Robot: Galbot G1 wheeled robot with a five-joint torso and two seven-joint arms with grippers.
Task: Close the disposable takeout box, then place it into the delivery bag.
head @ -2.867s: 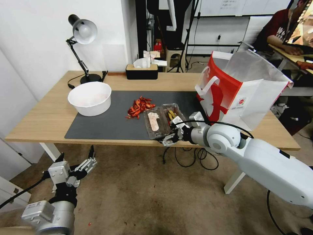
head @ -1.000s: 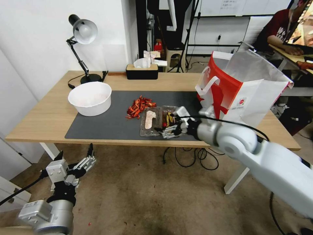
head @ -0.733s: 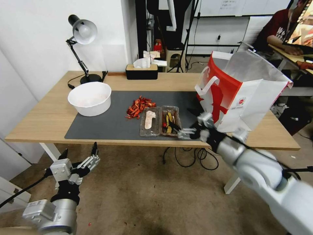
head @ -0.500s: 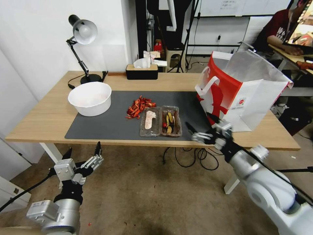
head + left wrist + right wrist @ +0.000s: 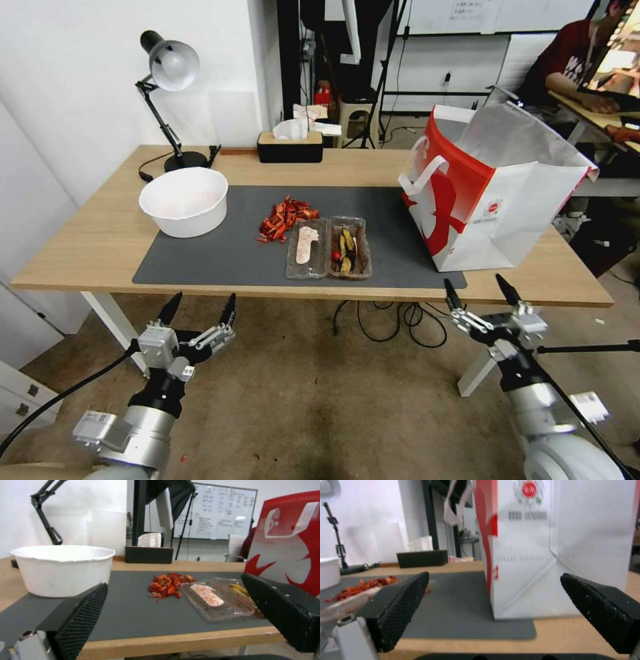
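Below the table's [image 5: 100,253] front edge, both your grippers hang over the floor, empty. Your left gripper [image 5: 199,312] sits low on the left w/ its fingers spread wide apart; your right gripper [image 5: 481,295] sits low on the right, fingers likewise spread, nothing between them.

Up and ahead of the left gripper, toward the right gripper's side, you've got the takeout box [image 5: 329,248] — lying open and flat on the grey mat [image 5: 220,257], near the front edge. Its two halves lie side by side: the one w/ the pale label is nearer the left gripper, the one w/ dark, yellow and red food is nearer the right gripper. A heap of red chilli pieces [image 5: 285,217] lies just beyond the label half, almost touching it. In the left wrist view the box [image 5: 218,598] shows between the two finger pads [image 5: 81,615], past the table edge.

Directly ahead of the right gripper stands the delivery bag [image 5: 493,193] — upright, mouth open, one corner on the mat, well apart from the box. In the right wrist view the bag [image 5: 553,547] rises just past the table edge, between the pads [image 5: 401,605].

Farther ahead of the left gripper is a white bowl [image 5: 183,200] on the mat's far-left part.
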